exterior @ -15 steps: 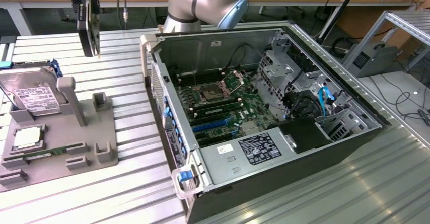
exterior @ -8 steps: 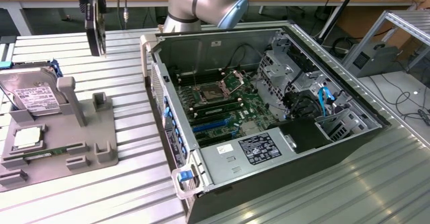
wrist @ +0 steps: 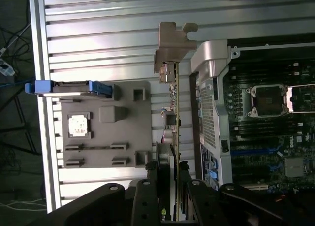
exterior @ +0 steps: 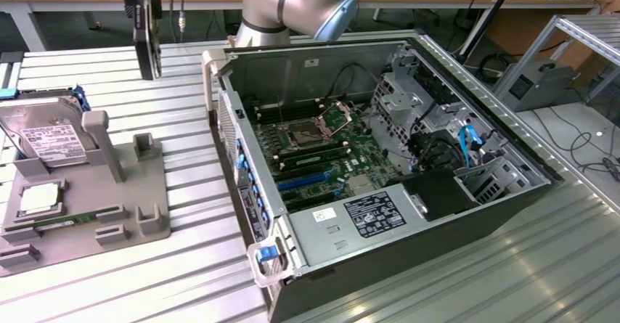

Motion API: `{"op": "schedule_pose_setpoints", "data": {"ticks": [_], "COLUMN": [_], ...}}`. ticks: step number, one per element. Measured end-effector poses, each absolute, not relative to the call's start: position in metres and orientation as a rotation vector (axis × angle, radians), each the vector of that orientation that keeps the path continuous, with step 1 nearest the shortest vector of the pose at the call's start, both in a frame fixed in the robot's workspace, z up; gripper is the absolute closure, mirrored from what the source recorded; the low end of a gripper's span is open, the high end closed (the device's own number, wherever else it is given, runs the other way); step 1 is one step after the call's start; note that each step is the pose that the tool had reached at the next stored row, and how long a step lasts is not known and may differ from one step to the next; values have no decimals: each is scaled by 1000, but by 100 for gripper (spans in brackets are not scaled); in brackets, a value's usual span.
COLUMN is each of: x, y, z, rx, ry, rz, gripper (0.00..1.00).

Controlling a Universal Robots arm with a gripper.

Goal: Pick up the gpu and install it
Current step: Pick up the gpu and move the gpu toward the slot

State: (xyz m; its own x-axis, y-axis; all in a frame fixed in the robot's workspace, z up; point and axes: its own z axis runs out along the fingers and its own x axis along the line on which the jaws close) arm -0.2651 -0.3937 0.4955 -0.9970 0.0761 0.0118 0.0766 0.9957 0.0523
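Above the table (exterior: 116,279), beside the computer case (exterior: 290,65), we see the gpu (exterior: 148,33) clamped upright in the gripper (wrist: 174,172); the power-supply label (exterior: 373,213) is unreadable.

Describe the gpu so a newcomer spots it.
Find the open computer case; toward the exterior view's left of it, the hand holds the gpu above the table. It is a thin dark card hanging on edge, unlike the boxy hard drive in the grey tray.
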Motion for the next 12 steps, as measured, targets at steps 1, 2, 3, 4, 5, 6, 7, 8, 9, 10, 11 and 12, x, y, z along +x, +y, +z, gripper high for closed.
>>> {"op": "schedule_pose_setpoints", "data": {"ticks": [1, 2, 3, 4, 5, 6, 7, 8, 9, 10, 11, 12], "x": [-264, -262, -261, -260, -258, -257, -256, -254, -253, -252, -251, -249], "y": [-394, -394, -394, -394, -394, -394, -394, -394, -394, -394, -394, -394], "z": [495, 495, 495, 495, 495, 495, 495, 495, 495, 495, 495, 495], "rx": [-120, -120, -120, -120, -120, -120, -120, -120, -120, -120, -120, -120], "ry": [-3128, -3128, -3128, -3128, -3128, -3128, -3128, -3128, -3128, -3128, -3128, -3128], "rz": [-83, -83, -83, -83, -83, -83, -83, -83, -83, -83, -83, -83], "gripper": [73, 73, 73, 73, 73, 73, 73, 73, 73, 73, 73, 73]}}
